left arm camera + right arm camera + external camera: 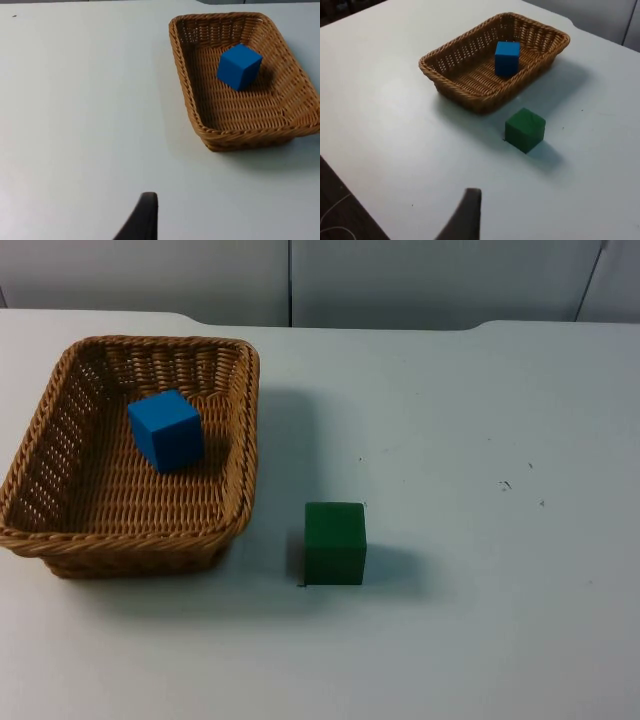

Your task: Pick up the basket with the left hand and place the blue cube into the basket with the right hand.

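A brown wicker basket (pixel 250 440) stands on the white table at the left. A blue cube (pixel 166 430) lies inside it, toward the far side, tilted a little against the weave. In the left wrist view the basket (pixel 185 95) with the blue cube (pixel 239 66) sits well ahead of my left gripper (pixel 144 217), which hangs back over bare table. My right gripper (pixel 467 215) waits high and far back too, looking onto the basket (pixel 455 90) and blue cube (pixel 507 58). Neither gripper touches anything.
A green cube (pixel 335 542) stands on the table just right of the basket's near corner, also the green cube (pixel 524 130) in the right wrist view. The grey partition wall (pixel 400 280) ends the table at the back. The table's edge drops to dark floor (pixel 340 210).
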`<state>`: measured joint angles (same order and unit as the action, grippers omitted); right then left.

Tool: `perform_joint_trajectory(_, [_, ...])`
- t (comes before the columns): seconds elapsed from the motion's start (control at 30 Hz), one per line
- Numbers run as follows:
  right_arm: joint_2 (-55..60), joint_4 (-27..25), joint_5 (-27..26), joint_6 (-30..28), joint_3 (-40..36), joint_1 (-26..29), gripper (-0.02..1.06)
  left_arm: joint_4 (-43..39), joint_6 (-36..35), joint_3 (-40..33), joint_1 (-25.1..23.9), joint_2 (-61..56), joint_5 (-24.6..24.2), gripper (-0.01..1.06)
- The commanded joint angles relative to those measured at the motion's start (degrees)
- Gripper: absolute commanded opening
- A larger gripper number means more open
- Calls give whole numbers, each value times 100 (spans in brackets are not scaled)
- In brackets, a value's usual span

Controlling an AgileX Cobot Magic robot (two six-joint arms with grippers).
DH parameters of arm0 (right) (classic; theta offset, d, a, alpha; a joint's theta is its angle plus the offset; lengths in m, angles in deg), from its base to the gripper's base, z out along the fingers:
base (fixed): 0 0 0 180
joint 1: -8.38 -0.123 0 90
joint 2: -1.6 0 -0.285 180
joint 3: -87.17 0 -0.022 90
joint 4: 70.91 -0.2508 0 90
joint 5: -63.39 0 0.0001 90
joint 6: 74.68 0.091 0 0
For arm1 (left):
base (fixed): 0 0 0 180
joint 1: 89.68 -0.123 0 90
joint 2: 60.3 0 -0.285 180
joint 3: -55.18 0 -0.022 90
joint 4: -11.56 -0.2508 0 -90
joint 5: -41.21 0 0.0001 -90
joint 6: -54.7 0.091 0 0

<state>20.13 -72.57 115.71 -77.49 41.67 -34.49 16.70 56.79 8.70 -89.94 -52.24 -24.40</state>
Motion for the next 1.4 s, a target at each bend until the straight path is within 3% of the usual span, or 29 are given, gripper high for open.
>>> perform_joint_trajectory(0.0, [-452,0,303,155,-110,-20,89,1,-120,36,-17,-27,90,91])
perform_joint_trajectory(0.2, [-995,-1,444,325,-98,-20,89,1,-120,-65,-17,-27,253,91])
perform_joint_trajectory(0.33, [-1074,198,1203,607,-113,-20,89,1,-120,-141,-17,-27,401,91])
perform_joint_trajectory(0.63, [-1074,215,944,583,-245,-20,89,1,-120,-141,-17,-27,401,91])
perform_joint_trajectory(1.37, [-1074,166,944,567,-254,-20,91,23,-105,-150,-17,-27,401,94])
